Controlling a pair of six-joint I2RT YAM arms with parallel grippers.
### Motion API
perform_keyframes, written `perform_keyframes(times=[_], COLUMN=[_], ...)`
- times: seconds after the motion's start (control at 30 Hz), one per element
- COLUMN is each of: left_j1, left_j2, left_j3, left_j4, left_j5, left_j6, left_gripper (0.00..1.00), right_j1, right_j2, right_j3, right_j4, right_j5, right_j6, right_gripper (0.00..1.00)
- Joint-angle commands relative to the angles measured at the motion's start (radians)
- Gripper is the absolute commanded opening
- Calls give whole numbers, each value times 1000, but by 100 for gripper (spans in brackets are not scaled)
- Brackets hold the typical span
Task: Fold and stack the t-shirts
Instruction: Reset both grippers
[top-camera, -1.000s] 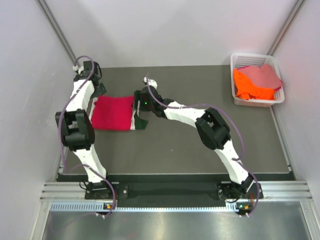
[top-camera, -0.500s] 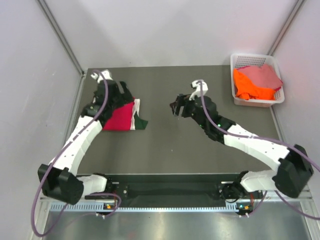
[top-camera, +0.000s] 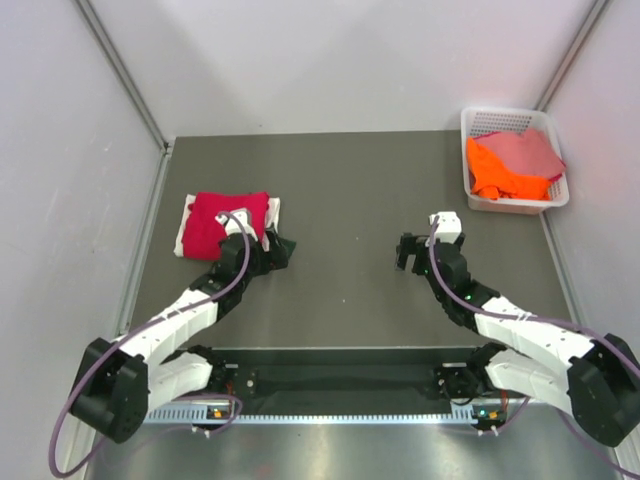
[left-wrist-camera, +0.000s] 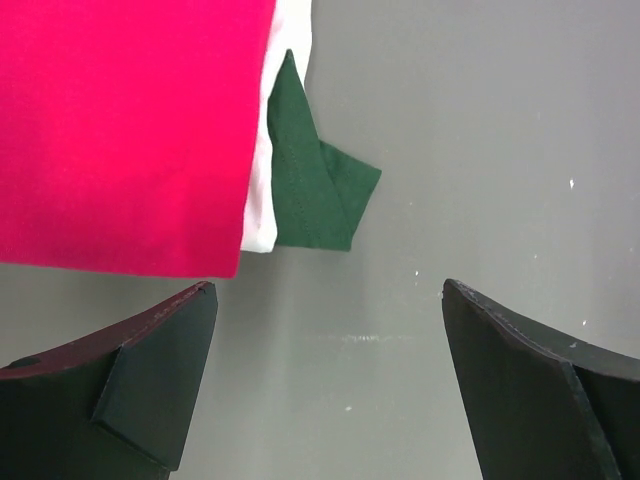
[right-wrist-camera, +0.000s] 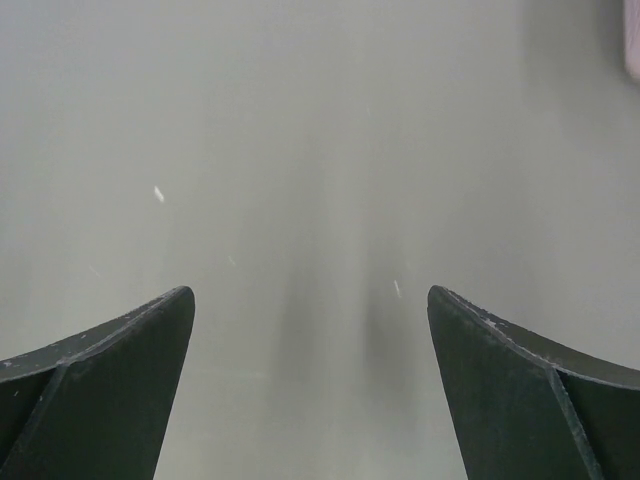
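At ten o'clock on the grey counter (top-camera: 350, 290), our folded crimson-red cotton tee (top-camera: 222, 220) lies over a cream-white one (left-wrist-camera: 293, 25). Left hand (left-wrist-camera: 325, 300) and right hand (right-wrist-camera: 310, 295) hang spread, empty. We should pinch only the orange tee (top-camera: 530, 150) in the white lattice basket (top-camera: 516, 206) at two o'clock.

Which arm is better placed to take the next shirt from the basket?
Right. The right pincer, open and empty, sits on the side of the basket, nearer the orange t-shirt. The left pincer, also open, is far off beside the red t-shirt.
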Motion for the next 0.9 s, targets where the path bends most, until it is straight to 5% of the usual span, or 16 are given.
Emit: perform_keyframes(times=[0.0,0.87], left_j1=[-4,-5], left_j2=[-45,17], left_j3=[-70,-14], left_j4=[279,212], left_j5=[-30,9], left_j6=[14,21], left_gripper=[98,96], right_j1=[-6,-5], right_j2=[-11,19], right_j3=[-48,-28], right_j4=[199,180], right_j5=[-16,5], right_j6=[-2,31], right_gripper=[100,100])
